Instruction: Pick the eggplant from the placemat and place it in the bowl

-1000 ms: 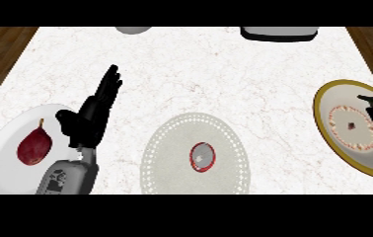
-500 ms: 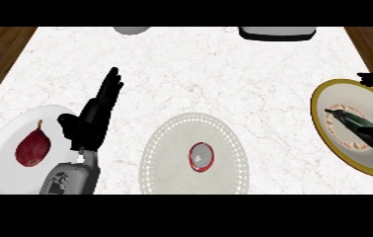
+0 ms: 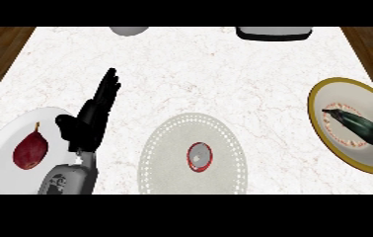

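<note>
A dark, elongated eggplant lies inside the yellow-rimmed bowl at the right edge, its narrow tip pointing left; nothing is touching it. The round pale placemat sits low in the middle and bears only a small red-rimmed grey cup. My left hand rests open at the lower left, fingers straight and pointing up the counter, well left of the placemat. My right hand does not show.
A white plate at the lower left edge holds a dark red fruit. A grey round object and a dark tray-like object sit at the counter's far edge. White marble lies between placemat and bowl.
The eggplant was not in the bowl a second ago; half a second ago it lay there with a dark gripper at its end, and now it lies there alone. The left hand has stayed still.
</note>
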You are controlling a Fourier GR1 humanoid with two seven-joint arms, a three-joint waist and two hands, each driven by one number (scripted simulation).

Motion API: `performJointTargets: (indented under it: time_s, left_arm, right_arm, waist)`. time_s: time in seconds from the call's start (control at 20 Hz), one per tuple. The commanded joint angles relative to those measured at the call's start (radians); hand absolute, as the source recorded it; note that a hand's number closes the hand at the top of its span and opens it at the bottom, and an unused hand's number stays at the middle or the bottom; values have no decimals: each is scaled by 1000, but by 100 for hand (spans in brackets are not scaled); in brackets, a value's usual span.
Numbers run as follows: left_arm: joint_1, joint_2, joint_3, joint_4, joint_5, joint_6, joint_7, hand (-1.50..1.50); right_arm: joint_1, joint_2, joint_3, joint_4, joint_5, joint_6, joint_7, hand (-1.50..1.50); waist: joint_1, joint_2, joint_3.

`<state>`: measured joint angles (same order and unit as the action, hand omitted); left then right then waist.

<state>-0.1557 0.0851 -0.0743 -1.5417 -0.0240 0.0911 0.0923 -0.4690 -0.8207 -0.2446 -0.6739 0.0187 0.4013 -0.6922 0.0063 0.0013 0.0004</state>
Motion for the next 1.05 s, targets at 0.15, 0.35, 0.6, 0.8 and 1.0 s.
performJointTargets:
  time_s: [0.15, 0.35, 0.6, 0.8, 1.0]
  left_arm:
    - [5, -30, -10, 6, -29, 32, -2, 0]
    - [-30, -21, -4, -9, -22, 20, 20, 0]
    - [-29, -31, -5, 46, -27, 18, -14, 0]
    - [26, -11, 9, 9, 1, -11, -29, 0]
    - [4, -7, 10, 8, -11, -4, -8, 0]
  right_arm:
    - [17, -109, -99, 152, -101, 223, -17, -150]
    - [13, -138, -111, 232, -127, 329, -32, -150]
    - [34, -167, -98, 213, -150, 427, -32, -150]
    - [100, -172, -84, 191, -150, 451, -93, -150]
    - [150, -187, -79, 166, -158, 448, -131, -150]
  waist:
    - [-4, 3, 1]
    - [5, 5, 3]
    - [0, 5, 3]
    - [3, 3, 4]
    - [-5, 2, 3]
